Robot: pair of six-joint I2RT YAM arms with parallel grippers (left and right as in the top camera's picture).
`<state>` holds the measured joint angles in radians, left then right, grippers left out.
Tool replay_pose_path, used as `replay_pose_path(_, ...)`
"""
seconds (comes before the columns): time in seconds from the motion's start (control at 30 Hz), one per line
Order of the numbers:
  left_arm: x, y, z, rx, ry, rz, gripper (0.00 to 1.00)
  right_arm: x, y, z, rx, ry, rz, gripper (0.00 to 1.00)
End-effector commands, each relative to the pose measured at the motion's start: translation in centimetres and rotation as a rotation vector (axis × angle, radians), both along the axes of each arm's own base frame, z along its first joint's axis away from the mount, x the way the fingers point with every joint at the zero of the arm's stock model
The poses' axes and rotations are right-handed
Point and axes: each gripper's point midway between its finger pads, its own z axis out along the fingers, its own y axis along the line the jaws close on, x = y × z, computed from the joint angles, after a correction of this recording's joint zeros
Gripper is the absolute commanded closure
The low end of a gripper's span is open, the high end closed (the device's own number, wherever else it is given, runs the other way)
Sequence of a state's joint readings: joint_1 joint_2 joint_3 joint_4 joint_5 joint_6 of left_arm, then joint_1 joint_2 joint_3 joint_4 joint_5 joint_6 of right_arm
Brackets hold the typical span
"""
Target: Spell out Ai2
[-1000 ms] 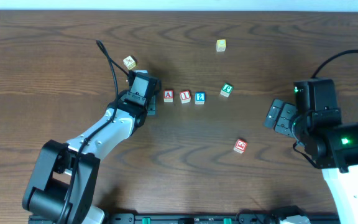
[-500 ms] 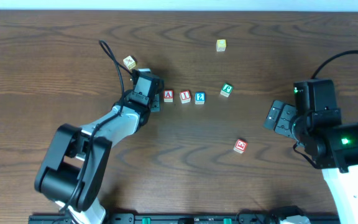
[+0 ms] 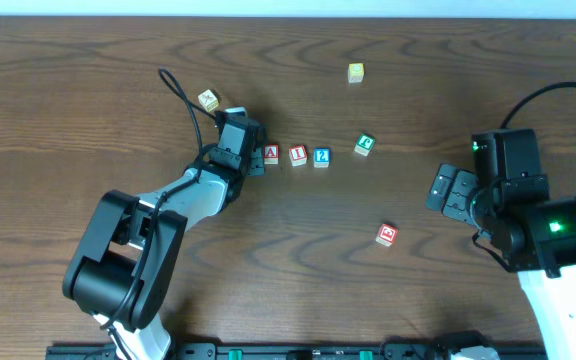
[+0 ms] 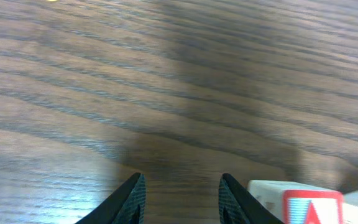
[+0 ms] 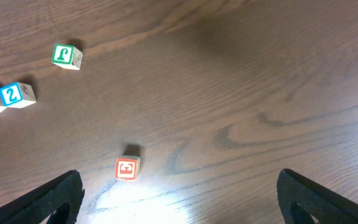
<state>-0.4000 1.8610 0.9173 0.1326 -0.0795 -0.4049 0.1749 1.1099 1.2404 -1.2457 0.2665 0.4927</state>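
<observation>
Three cubes stand in a row at the table's middle: the red A (image 3: 271, 154), the red I (image 3: 298, 155) and the blue 2 (image 3: 321, 156). My left gripper (image 3: 252, 162) sits just left of the A. In the left wrist view its fingers (image 4: 133, 199) stand a little apart with only bare wood between them. The A cube (image 4: 303, 206) lies just outside the right finger. My right gripper (image 3: 446, 190) hangs wide open at the right. Nothing is between the right gripper's (image 5: 179, 205) fingers. The 2 cube (image 5: 16, 94) shows far left in that view.
A green-bordered cube (image 3: 365, 144) lies right of the row. A red cube with another symbol (image 3: 387, 235) sits toward the front, also seen as the red cube (image 5: 126, 168). Two yellowish cubes (image 3: 356, 72) (image 3: 208, 100) lie farther back.
The left gripper's jaws have parted a little beside the A cube, and the left arm's elbow has swung right. The cubes and the right arm have not moved.
</observation>
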Motion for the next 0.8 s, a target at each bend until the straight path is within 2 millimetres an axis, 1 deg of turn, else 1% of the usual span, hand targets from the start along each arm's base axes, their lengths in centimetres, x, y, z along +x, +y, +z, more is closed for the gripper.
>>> replay_pose_path(0.0,0.13,-1.19,-0.14,-0.066,0.018,-0.016,0.60,-0.10,-0.54,0.17,-0.023,-0.003,-0.009,0.01)
replay_pose_path(0.2,0.05,-1.38,-0.16,-0.075,0.022,-0.022,0.60,-0.10,-0.55,0.17,-0.023,-0.003,-0.009,0.01)
replay_pose_path(0.43,-0.18,-1.96,-0.18,-0.109,0.035,-0.034,0.57,-0.10,-0.55,0.17,-0.023,-0.003,-0.009,0.01)
replay_pose_path(0.63,0.15,-2.01,0.07,-0.112,0.019,-0.032,0.50,-0.10,-0.55,0.17,-0.023,-0.003,-0.009,0.01)
replay_pose_path(0.77,0.40,-2.03,0.29,-0.113,0.005,-0.030,0.49,-0.10,-0.55,0.17,-0.023,-0.003,-0.009,0.01)
